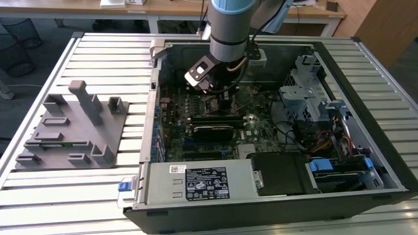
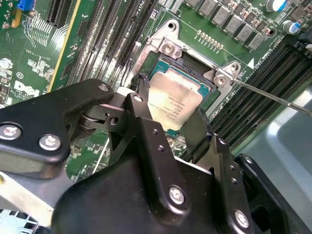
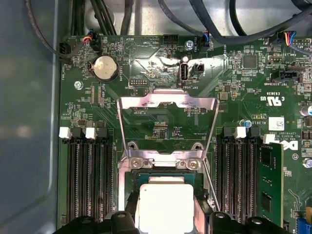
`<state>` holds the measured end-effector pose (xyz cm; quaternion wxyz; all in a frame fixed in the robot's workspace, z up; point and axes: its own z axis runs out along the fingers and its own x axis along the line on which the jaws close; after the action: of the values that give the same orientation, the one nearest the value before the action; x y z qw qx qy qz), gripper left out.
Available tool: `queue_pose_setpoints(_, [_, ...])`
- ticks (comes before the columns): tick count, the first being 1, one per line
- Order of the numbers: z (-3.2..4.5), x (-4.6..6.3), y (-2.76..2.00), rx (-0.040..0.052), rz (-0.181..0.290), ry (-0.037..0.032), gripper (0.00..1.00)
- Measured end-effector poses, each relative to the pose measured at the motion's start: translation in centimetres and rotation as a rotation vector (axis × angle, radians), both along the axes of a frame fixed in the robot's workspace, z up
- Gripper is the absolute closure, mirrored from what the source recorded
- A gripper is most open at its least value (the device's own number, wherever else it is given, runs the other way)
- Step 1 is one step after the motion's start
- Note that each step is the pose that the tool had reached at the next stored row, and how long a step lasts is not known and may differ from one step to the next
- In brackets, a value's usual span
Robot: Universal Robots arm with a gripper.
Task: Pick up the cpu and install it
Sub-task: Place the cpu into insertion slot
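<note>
The tool, fingers closed on opposite edges of the cpu, holds the chip level at the open socket on the motherboard. The socket's load plate is swung back. Whether the chip is seated cannot be told. The case lies open on the slatted table, with a grey holder block beside it.

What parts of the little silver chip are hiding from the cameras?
- Second wrist view: the tool covers the near edge of the cpu.
- First wrist view: the cpu is cut off by the picture's edge.
- Exterior view: the arm blocks the spot under it, so whether the cpu sits flat cannot be told.
</note>
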<state>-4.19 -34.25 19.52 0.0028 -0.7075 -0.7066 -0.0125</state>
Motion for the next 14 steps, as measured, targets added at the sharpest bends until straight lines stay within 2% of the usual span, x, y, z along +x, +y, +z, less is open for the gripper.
queue_pose_setpoints(11, [-0.05, 0.00, 0.02, 0.0004, 0.000, -0.0003, 0.47])
queue_pose_setpoints(14, [-0.06, -0.01, 0.32, 0.0003, -0.001, -0.0006, 0.47])
